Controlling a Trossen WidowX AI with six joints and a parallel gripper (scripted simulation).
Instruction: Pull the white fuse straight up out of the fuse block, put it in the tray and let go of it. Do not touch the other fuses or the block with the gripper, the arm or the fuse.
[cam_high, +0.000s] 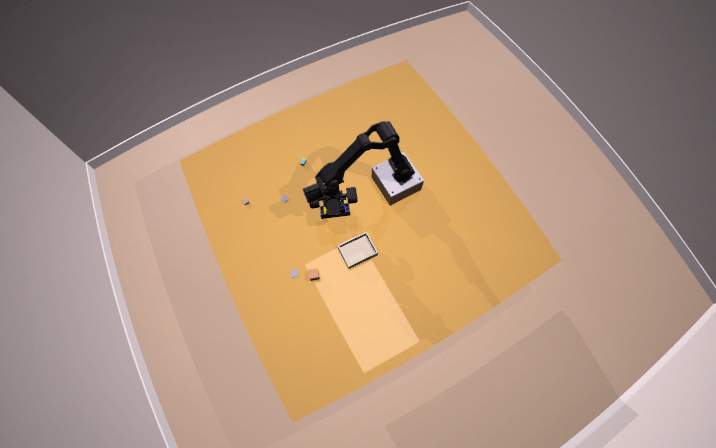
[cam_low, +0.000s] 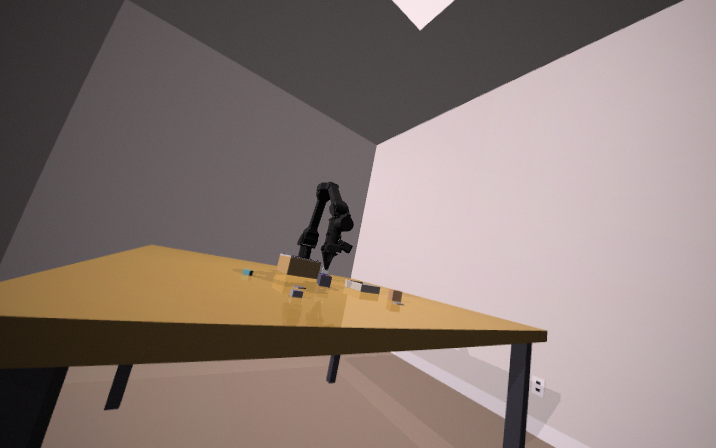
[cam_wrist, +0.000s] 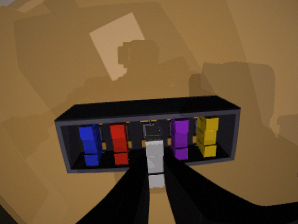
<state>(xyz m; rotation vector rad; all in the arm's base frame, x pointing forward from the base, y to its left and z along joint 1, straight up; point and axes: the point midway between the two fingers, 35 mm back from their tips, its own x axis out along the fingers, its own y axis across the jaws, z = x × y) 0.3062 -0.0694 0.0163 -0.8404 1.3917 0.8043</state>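
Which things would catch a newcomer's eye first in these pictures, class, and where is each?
The black arm bends over the golden table. Beneath its gripper, the dark fuse block frames coloured fuses; the white one, between red and purple, is gripped.

Got a slim white stepped fuse (cam_low: 325, 271) (cam_wrist: 156, 162) pinched upright above a dark rectangular fuse block (cam_high: 335, 215) (cam_low: 324, 280) (cam_wrist: 147, 108), near a shallow white rectangular tray (cam_high: 357, 250) (cam_low: 354, 285).

We see blue (cam_wrist: 90, 145) and red (cam_wrist: 119, 144) fuses at the left of the wrist view, a plain white one (cam_wrist: 155, 157) in the middle, then purple (cam_wrist: 180, 139) and yellow (cam_wrist: 207, 136) at the right. In the top view's middle, we see a cream tray (cam_high: 358, 250) with dark sides and a yellow-brown table (cam_high: 253, 221) (cam_low: 174, 295).
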